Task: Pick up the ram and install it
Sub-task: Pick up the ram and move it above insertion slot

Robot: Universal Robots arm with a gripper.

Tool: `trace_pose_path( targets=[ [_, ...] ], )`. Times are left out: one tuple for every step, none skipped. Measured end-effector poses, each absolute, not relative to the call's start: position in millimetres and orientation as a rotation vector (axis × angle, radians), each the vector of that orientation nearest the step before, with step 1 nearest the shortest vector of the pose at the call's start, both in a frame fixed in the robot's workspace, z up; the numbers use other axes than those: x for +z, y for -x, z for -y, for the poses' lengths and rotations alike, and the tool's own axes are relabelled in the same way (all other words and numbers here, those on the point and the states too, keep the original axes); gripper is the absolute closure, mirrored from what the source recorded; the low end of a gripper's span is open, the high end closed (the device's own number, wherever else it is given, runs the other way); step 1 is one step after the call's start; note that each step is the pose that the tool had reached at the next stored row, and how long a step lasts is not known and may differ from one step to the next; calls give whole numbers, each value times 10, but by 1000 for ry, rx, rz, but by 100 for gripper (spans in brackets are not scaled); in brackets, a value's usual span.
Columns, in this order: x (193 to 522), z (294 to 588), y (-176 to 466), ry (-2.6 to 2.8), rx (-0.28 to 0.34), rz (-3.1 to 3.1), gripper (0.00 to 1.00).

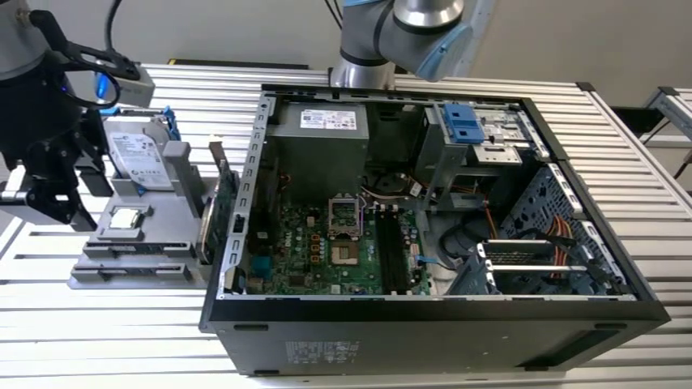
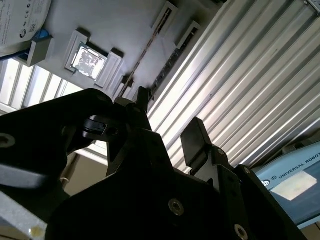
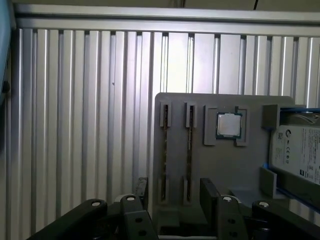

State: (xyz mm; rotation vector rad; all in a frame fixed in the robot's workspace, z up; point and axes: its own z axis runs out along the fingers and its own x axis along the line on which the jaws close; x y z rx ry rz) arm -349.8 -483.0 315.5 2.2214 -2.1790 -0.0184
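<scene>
On the exterior view's left, the black claw [image 1: 49,194] hangs above the slatted table [image 1: 97,324], near a gray holder [image 1: 108,271] that adjoins an open computer case [image 1: 433,332]. In the second wrist view the claw [image 2: 167,120] is spread wide, empty. In the first wrist view the ram [image 3: 189,150] stands on edge in the holder's slot, next to the processor [image 3: 229,125], apart from the fingers [image 3: 209,192].

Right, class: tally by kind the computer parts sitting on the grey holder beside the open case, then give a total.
Hard drive: 1
Processor chip: 1
Boards standing on edge in slots: 3
Total: 5
</scene>
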Motion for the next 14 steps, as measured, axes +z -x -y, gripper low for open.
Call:
trace_pose_path(
  targets=[
    [3145, 4830, 3498, -2221, -18, 2179, 0],
    [3136, 4830, 3498, -2222, -18, 2179, 0],
    [3128, 4830, 3498, -2221, -18, 2179, 0],
    [3119, 4830, 3498, -2221, -18, 2179, 0],
    [3111, 4830, 3499, -2221, -18, 2180, 0],
    [3103, 4830, 3499, -2220, -18, 2180, 0],
    [3095, 4830, 3499, -2219, -18, 2181, 0],
    [3087, 4830, 3499, -2219, -19, 2182, 0],
    [3079, 4830, 3500, -2218, -19, 2182, 0],
    [3071, 4830, 3499, -2218, -19, 2182, 0],
    [3063, 4830, 3500, -2218, -18, 2183, 0],
    [3056, 4831, 3500, -2218, -19, 2183, 0],
    [3049, 4831, 3500, -2218, -19, 2183, 0],
    [3041, 4832, 3501, -2218, -19, 2183, 0]
  ],
)
